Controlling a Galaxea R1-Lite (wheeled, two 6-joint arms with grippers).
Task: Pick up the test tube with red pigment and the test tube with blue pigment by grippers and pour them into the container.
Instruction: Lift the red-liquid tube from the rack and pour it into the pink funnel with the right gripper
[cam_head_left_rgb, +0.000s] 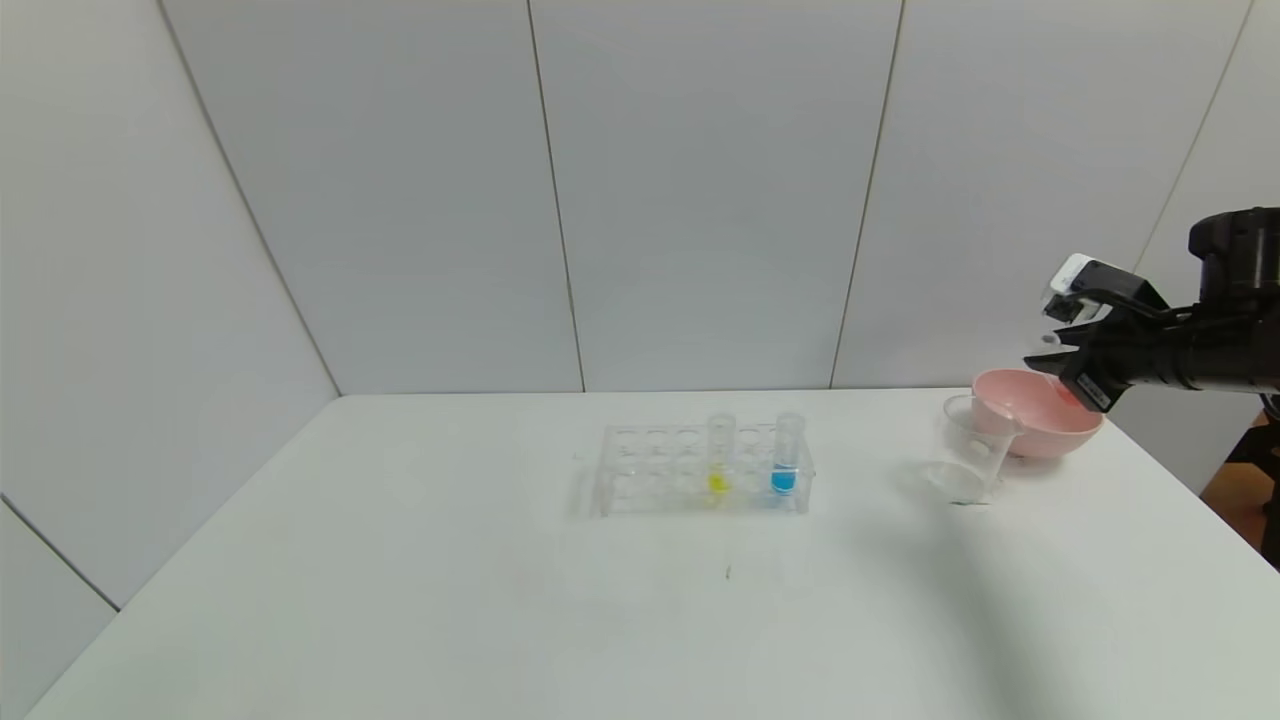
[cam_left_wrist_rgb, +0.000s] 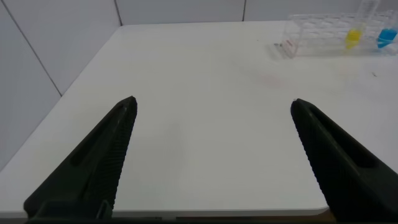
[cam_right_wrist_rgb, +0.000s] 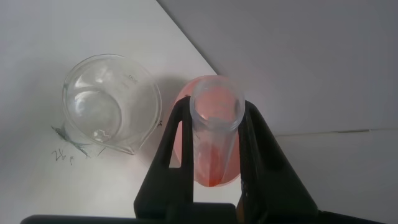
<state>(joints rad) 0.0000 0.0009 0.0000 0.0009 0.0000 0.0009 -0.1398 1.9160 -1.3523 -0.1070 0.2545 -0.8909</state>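
- Left wrist view: the left gripper (cam_left_wrist_rgb: 211, 158) hangs low over the near, bare part of the desk (cam_left_wrist_rgb: 205, 81), jaws wide apart with nothing between them. It sits well away from the glassware, so I judge it parked.
- Farther off in the same view stands the clear tube rack (cam_left_wrist_rgb: 323, 34), placed mid-desk.
- Head view: the rack (cam_head_left_rgb: 700, 470) holds two tubes upright, which keeps their liquid settled at the bottom. The test tube with blue pigment (cam_head_left_rgb: 787, 455) is toward the rack's right end; the yellow-liquid tube (cam_head_left_rgb: 720, 455) is just beside it on its left. Blue is not yet picked.
- Right of the rack, well apart from it, stands the container (cam_head_left_rgb: 972, 450), a clear beaker. It looks empty, though a thin film would be hard to see.
- Just behind the beaker, and apparently touching it, is the pink bowl (cam_head_left_rgb: 1040, 410).
- The right gripper (cam_head_left_rgb: 1062, 365) hovers above the bowl and beaker.
- Right wrist view: the right gripper (cam_right_wrist_rgb: 214, 143) has its jaws clamped on the test tube with red pigment (cam_right_wrist_rgb: 214, 134), open mouth toward the camera, red liquid low inside. The tube is tilted, but not yet far enough to pour, so nothing spills before it lines up.
- The beaker (cam_right_wrist_rgb: 112, 102) lies beside the tube, not under it; the bowl (cam_right_wrist_rgb: 184, 93) is beneath. Judgement: shift over the beaker before pouring.
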